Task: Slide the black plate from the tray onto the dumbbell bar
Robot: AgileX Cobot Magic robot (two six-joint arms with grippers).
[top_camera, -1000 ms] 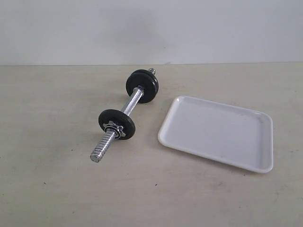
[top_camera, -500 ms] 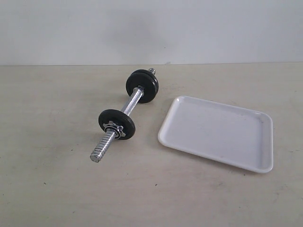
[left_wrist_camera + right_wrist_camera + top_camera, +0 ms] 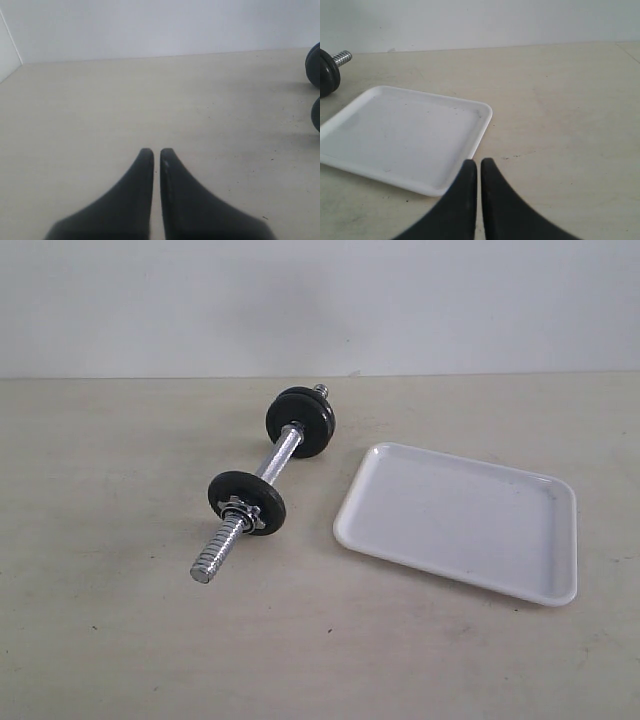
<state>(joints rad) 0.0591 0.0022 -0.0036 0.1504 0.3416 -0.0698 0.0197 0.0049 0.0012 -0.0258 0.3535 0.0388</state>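
On the bench (image 3: 120,640) your tray (image 3: 455,525) lies bare at three o'clock of the loaded dumbbell bar (image 3: 282,450); you look done, left claw (image 3: 156,150) and right claw (image 3: 479,161) pinched together.

Exterior view: raised, mid-distance, angled down across the table (image 3: 120,640) toward the back wall (image 3: 320,300); wrist views: low, close to the surface, facing that wall; right wrist view shares the tray (image 3: 460,520) with the exterior view; left wrist view shares the black discs (image 3: 315,65) at its edge.
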